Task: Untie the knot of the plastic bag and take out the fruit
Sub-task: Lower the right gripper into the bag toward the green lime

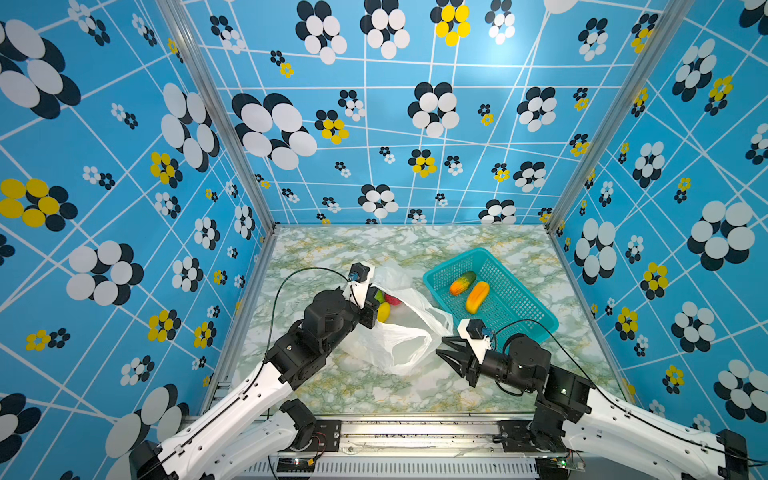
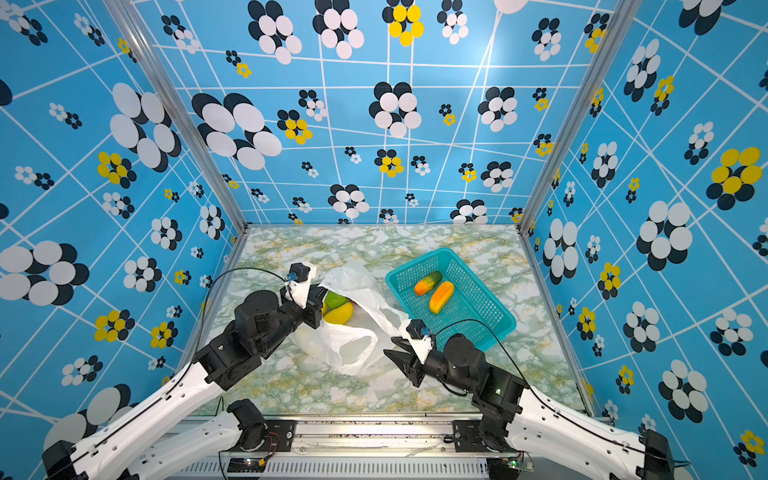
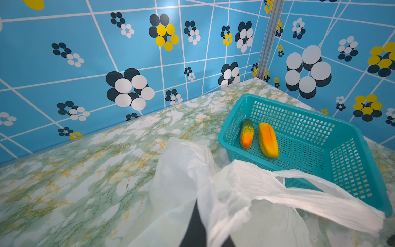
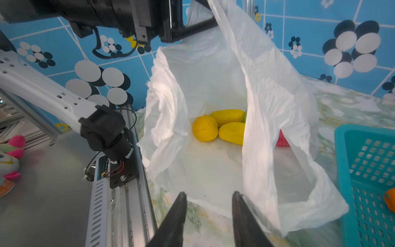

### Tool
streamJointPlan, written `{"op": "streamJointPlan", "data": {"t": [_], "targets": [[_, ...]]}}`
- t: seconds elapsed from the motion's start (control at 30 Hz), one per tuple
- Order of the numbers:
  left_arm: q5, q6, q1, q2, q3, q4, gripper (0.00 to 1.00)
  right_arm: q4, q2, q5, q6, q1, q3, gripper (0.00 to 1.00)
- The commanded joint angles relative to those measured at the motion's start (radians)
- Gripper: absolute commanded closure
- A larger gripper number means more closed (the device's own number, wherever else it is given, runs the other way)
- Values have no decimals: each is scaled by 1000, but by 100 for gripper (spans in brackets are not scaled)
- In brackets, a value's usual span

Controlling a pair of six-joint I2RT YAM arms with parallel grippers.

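The plastic bag (image 1: 401, 338) (image 2: 353, 336) lies mid-table with its mouth gaping open; the knot is out of view. My left gripper (image 1: 370, 309) (image 2: 318, 300) is shut on the bag's far rim and holds it up, and thin film drapes over its dark finger (image 3: 195, 226). Yellow fruit (image 4: 205, 128) (image 1: 383, 312) lies deep in the bag, with a red one (image 1: 392, 299) and a green one (image 2: 334, 299) beside it. My right gripper (image 1: 439, 346) (image 2: 389, 345) (image 4: 209, 193) stands open at the bag's near mouth, high over the table, with nothing between its fingers.
A teal mesh basket (image 1: 525, 309) (image 2: 486, 313) (image 3: 346, 154) stands right of the bag, holding an orange-green fruit (image 1: 462, 283) and a yellow-orange one (image 1: 477, 297). Patterned walls close three sides. A metal rail (image 1: 415, 432) runs along the front edge.
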Motion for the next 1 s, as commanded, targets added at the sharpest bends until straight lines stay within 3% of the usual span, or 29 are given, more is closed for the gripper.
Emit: {"op": "streamJointPlan", "data": {"t": [0.0,0.27,0.4,0.53,0.7,0.83,0.97], "targets": [[15,0,-7,10,34,26,100,8,112,-39,33,12,-15,67],[60,13,-8,-1,20,56,100,248,448,155,123,13,43,75],[81,22,-9,3,18,67,100,295,640,108,141,15,155,77],[84,27,-11,10,17,67,100,383,774,57,119,69,223,59],[35,15,-11,8,36,47,100,418,940,122,76,189,345,33],[24,11,-12,8,46,28,100,439,1126,151,183,197,461,24],[20,4,-12,-20,28,28,100,335,1316,267,275,205,646,19]]}}
